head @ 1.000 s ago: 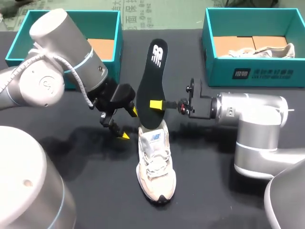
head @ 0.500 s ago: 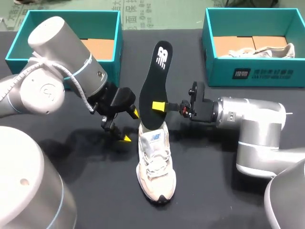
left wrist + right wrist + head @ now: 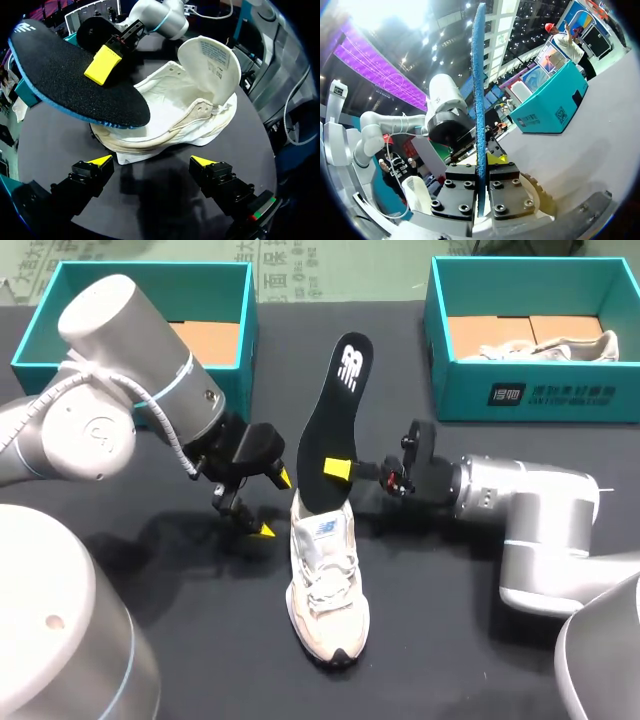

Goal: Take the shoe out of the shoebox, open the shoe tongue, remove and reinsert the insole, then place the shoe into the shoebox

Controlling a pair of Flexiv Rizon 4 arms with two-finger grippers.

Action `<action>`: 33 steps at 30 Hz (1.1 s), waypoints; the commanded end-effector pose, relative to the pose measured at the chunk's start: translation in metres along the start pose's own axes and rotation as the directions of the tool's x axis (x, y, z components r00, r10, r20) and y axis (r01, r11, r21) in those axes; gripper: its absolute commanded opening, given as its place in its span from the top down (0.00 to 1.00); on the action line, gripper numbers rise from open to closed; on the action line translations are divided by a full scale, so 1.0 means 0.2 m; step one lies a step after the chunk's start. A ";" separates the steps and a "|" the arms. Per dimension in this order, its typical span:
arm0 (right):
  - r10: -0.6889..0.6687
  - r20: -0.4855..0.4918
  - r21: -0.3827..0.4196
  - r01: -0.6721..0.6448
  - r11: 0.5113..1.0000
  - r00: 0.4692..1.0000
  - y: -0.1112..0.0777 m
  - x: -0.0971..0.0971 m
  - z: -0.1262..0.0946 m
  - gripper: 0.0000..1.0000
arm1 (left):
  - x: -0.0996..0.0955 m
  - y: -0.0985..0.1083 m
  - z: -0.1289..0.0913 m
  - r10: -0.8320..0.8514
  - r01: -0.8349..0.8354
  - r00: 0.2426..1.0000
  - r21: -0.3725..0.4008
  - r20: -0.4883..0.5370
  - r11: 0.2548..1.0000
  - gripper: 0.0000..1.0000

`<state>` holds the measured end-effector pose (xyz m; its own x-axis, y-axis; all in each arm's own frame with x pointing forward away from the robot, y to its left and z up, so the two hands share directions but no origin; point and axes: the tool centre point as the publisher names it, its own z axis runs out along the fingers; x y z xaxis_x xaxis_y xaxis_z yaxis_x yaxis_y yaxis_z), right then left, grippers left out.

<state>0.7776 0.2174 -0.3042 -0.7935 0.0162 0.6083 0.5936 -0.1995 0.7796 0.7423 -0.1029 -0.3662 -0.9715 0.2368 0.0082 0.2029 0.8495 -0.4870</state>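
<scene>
Shoe [image 3: 325,580] is out of the box, flat on the worktop [image 3: 450,620] between the arms, tongue folded open. Insole [image 3: 332,420] is out and stands near upright, its lower end at the shoe's opening. Right end effector [image 3: 340,470] is clamped on the insole's edge. Left end effector [image 3: 275,504] is spread wide and empty, just beside the shoe's heel, not touching it. Judged left to do: reinsert the insole, then return the shoe to the shoebox [image 3: 150,280].

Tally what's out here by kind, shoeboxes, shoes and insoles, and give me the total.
Shoeboxes: 2, left shoebox and right shoebox
Shoes: 2, table shoe and boxed shoe
Insoles: 1, the insole
Total: 5
</scene>
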 end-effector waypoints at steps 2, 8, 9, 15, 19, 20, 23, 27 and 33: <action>-0.008 0.003 0.011 0.008 1.000 1.000 -0.02 0.00 0.01 1.00 | 0.01 0.00 0.00 0.000 0.000 1.000 0.000 0.002 1.000 0.00; -0.005 0.006 0.036 0.005 0.999 1.000 -0.04 0.00 0.01 1.00 | 0.01 0.00 0.00 0.000 0.000 1.000 0.000 0.002 1.000 0.00; -0.003 0.007 0.042 0.003 0.999 1.000 -0.05 0.00 0.01 1.00 | 0.01 0.00 0.00 0.000 0.000 1.000 0.000 0.002 1.000 0.00; 0.007 0.012 0.073 -0.008 0.997 1.000 -0.07 0.01 0.01 1.00 | 0.01 0.00 0.00 0.000 0.000 1.000 0.000 0.002 1.000 0.00; 0.014 0.013 0.086 -0.016 0.996 1.000 -0.10 0.01 0.02 1.00 | 0.01 0.00 0.00 0.000 0.000 1.000 0.000 0.002 1.000 0.00; 0.016 0.013 0.088 -0.017 0.996 1.000 -0.11 0.01 0.02 1.00 | 0.01 0.00 0.00 0.000 0.000 1.000 0.000 0.002 1.000 0.00; 0.025 0.011 0.099 -0.026 0.995 1.000 -0.14 0.01 0.02 1.00 | 0.01 0.00 0.00 0.000 0.000 1.000 0.000 0.002 1.000 0.00; 0.037 0.012 0.113 -0.039 0.993 0.999 -0.18 0.01 0.02 1.00 | 0.01 0.00 0.00 0.000 0.000 1.000 0.000 0.002 1.000 0.00; 0.049 0.014 0.116 -0.051 0.992 0.999 -0.24 0.01 0.02 1.00 | 0.01 0.00 0.00 0.000 0.000 1.000 0.000 0.002 1.000 0.00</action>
<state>0.7521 0.2272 -0.3311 -0.7630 0.0213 0.6461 0.6426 -0.0840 0.7616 0.7422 -0.1028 -0.3661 -0.9716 0.2366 0.0082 0.2028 0.8496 -0.4869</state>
